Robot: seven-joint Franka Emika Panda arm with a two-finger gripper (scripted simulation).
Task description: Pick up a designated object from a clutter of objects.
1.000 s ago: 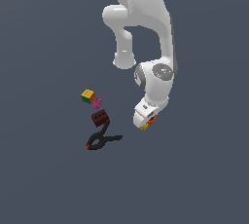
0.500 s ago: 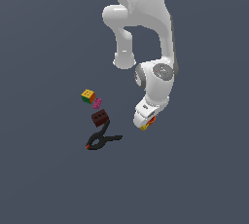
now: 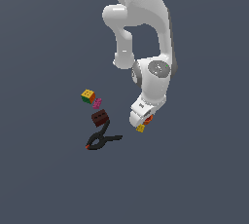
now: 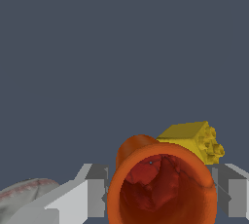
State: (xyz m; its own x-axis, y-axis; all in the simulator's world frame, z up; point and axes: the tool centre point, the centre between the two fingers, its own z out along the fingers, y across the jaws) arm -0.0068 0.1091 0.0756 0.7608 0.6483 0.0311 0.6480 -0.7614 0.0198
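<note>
arm low over the floor, right of the clutter in the exterior view | gripper (image 4: 158, 196) fingers (image 4: 95, 194) closed on either side of the orange cup (image 4: 163, 189), gripping it | cup between them, mouth facing the wrist camera | yellow brick (image 4: 192, 140) just behind the cup

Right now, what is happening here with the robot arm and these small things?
The Panda arm has its gripper low over the floor, with the jaws on either side of the orange-red cup. A yellow brick lies just behind the cup. The multicoloured cube, pink brick, dark brown block and black clamp sit apart, untouched.
</note>
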